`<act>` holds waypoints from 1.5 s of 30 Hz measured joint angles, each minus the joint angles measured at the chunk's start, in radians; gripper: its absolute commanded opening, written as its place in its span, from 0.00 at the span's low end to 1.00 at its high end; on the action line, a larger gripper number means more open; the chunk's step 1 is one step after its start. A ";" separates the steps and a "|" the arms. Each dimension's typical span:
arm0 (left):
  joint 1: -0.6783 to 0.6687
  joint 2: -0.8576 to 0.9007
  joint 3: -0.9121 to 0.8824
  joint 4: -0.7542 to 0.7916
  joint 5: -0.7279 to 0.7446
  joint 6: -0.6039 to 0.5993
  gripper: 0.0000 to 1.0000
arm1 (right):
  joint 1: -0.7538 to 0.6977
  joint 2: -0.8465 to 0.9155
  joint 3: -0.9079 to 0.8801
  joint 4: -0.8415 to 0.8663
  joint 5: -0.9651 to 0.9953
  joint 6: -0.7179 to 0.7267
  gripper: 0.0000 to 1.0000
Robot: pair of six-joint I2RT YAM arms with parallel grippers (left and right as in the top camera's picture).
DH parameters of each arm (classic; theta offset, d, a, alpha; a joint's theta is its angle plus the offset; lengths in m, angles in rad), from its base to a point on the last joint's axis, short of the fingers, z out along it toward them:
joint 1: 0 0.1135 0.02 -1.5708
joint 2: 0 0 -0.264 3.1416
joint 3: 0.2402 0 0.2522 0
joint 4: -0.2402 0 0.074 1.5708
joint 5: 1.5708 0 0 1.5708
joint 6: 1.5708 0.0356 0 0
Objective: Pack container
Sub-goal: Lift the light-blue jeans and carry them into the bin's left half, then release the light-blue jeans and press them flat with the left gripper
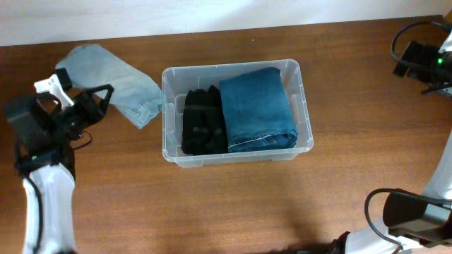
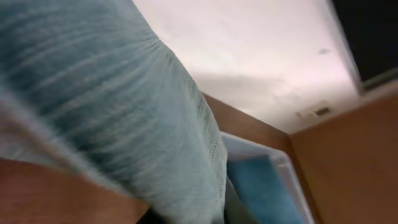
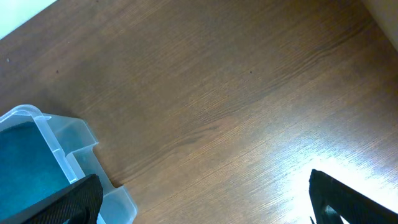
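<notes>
The clear container stands mid-table and holds a folded black garment on the left and folded blue jeans on the right. A light blue denim garment is held up over the table to its left. My left gripper is at that garment's near edge. In the left wrist view the light cloth fills much of the frame's left half and hides the fingers, which appear shut on it. My right gripper is far right at the back, open and empty, with the container's corner to its left.
The table is brown wood. A white wall runs along its back edge. Black arm hardware and cables sit at the front right corner.
</notes>
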 measured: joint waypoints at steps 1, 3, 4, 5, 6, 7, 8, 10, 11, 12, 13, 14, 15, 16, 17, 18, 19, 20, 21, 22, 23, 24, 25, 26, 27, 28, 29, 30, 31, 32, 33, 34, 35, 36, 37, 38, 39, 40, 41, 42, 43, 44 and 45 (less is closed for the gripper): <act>-0.015 -0.034 0.002 -0.019 -0.001 0.000 0.01 | 0.000 0.000 0.000 0.000 0.000 0.000 0.98; -0.048 -0.084 0.007 -0.039 0.000 0.000 0.00 | 0.000 0.000 0.000 0.000 0.000 0.000 0.99; -0.069 -0.105 0.011 -0.042 0.000 0.000 0.01 | 0.000 0.000 0.000 0.000 0.000 0.000 0.99; -0.090 -0.122 0.013 -0.042 0.003 0.000 0.01 | 0.000 0.000 0.000 0.000 0.000 0.000 0.99; -0.125 -0.142 0.017 -0.043 0.008 -0.001 0.01 | 0.000 0.000 0.000 0.000 0.000 0.000 0.99; -0.149 -0.153 0.019 -0.044 0.016 -0.001 0.00 | 0.000 0.000 0.000 0.000 0.000 0.000 0.98; -0.192 -0.164 0.023 -0.052 0.028 -0.001 0.01 | 0.000 0.000 0.000 0.000 0.000 0.000 0.98; -0.252 -0.169 0.028 -0.074 0.042 0.000 0.00 | 0.000 0.000 0.000 0.000 0.000 0.000 0.98; -0.287 -0.168 0.029 -0.087 0.049 0.000 0.00 | 0.000 0.000 0.000 0.000 0.000 -0.001 0.98; -0.319 -0.162 0.029 -0.096 0.056 0.000 0.01 | 0.000 0.000 0.000 0.000 0.000 0.000 0.99; -0.355 -0.151 0.029 -0.101 0.068 0.000 0.00 | 0.000 0.000 0.000 0.000 0.000 0.000 0.98; -0.381 -0.138 0.029 -0.100 0.079 -0.001 0.00 | 0.000 0.000 0.000 0.000 0.000 -0.001 0.98; -0.404 -0.121 0.029 -0.093 0.092 0.000 0.00 | 0.000 0.000 0.000 0.000 0.000 0.000 0.98; -0.427 -0.098 0.029 -0.084 0.109 0.000 0.00 | 0.000 0.000 0.000 0.000 0.000 0.000 0.99; -0.450 -0.070 0.032 -0.077 0.129 0.000 0.00 | 0.000 0.000 0.000 0.000 0.000 0.000 0.99; -0.471 -0.035 0.040 -0.074 0.150 0.000 0.00 | 0.000 0.000 0.000 0.000 0.000 0.000 0.99; -0.488 -0.001 0.048 -0.074 0.167 0.000 0.00 | 0.000 0.000 0.000 0.000 0.000 0.000 0.98; -0.503 0.030 0.055 -0.072 0.183 0.000 0.00 | 0.000 0.000 0.000 0.000 0.000 -0.001 0.99; -0.517 0.066 0.066 -0.072 0.199 0.001 0.00 | 0.000 0.001 0.000 0.000 0.000 0.000 0.98; -0.525 0.094 0.076 -0.072 0.212 0.002 0.00 | 0.000 0.001 0.000 0.000 0.000 0.000 0.98; -0.531 0.142 0.095 -0.072 0.232 0.003 0.00 | 0.000 0.001 -0.003 0.001 0.000 -0.001 0.99; -0.531 0.171 0.107 -0.072 0.243 0.004 0.00 | 0.000 0.001 -0.010 0.007 0.000 -0.001 0.99; -0.531 0.192 0.116 -0.071 0.250 0.004 0.00 | 0.000 0.001 -0.018 0.008 0.000 -0.001 0.98; -0.531 0.211 0.126 -0.071 0.257 0.004 0.00 | 0.000 0.001 -0.028 0.012 0.000 -0.002 0.98; -0.530 0.230 0.134 -0.069 0.264 0.004 0.00 | 0.000 0.001 -0.039 0.017 0.000 -0.001 0.99; -0.529 0.261 0.143 -0.068 0.269 0.005 0.01 | 0.000 0.001 -0.055 0.024 0.000 -0.002 0.99; -0.527 0.277 0.146 -0.073 0.267 0.010 0.00 | 0.000 0.001 -0.060 0.027 0.000 -0.003 0.98; -0.526 0.292 0.147 -0.085 0.261 0.018 0.00 | 0.000 0.001 -0.063 0.029 0.000 -0.003 0.99; -0.522 0.304 0.148 -0.100 0.253 0.027 0.00 | 0.000 0.001 -0.065 0.030 0.000 -0.003 0.99; -0.517 0.311 0.148 -0.119 0.241 0.037 0.00 | 0.000 0.001 -0.066 0.031 0.000 -0.002 0.98; -0.507 0.317 0.148 -0.134 0.231 0.048 0.00 | 0.000 0.001 -0.066 0.031 0.000 -0.002 0.98; -0.496 0.321 0.149 -0.148 0.223 0.059 0.01 | 0.000 0.001 -0.066 0.031 0.000 -0.003 0.99; -0.486 0.323 0.149 -0.164 0.211 0.070 0.01 | 0.000 0.001 -0.066 0.031 0.000 -0.002 0.98; -0.473 0.324 0.150 -0.188 0.195 0.085 0.01 | 0.000 0.001 -0.066 0.031 0.000 -0.003 0.99; -0.465 0.324 0.150 -0.209 0.178 0.096 0.01 | 0.000 0.001 -0.066 0.031 0.000 -0.003 0.99; -0.457 0.324 0.152 -0.235 0.157 0.109 0.01 | 0.000 0.001 -0.066 0.031 0.000 -0.003 0.99; -0.450 0.324 0.153 -0.260 0.131 0.125 0.02 | 0.000 0.001 -0.066 0.031 0.000 -0.002 0.98; -0.445 0.324 0.153 -0.278 0.110 0.140 0.04 | 0.000 0.001 -0.066 0.031 -0.001 -0.003 0.98; -0.442 0.324 0.153 -0.291 0.091 0.153 0.05 | 0.000 0.001 -0.066 0.031 -0.001 -0.002 0.99; -0.439 0.324 0.153 -0.300 0.074 0.169 0.08 | 0.000 0.001 -0.066 0.031 -0.003 -0.003 0.99; -0.438 0.324 0.153 -0.301 0.061 0.179 0.08 | 0.000 0.001 -0.066 0.031 -0.003 -0.003 0.98; -0.439 0.324 0.153 -0.303 0.042 0.190 0.08 | 0.000 0.001 -0.066 0.031 -0.004 -0.003 0.99; -0.439 0.324 0.153 -0.304 0.027 0.198 0.08 | 0.000 0.001 -0.066 0.031 -0.004 -0.002 0.99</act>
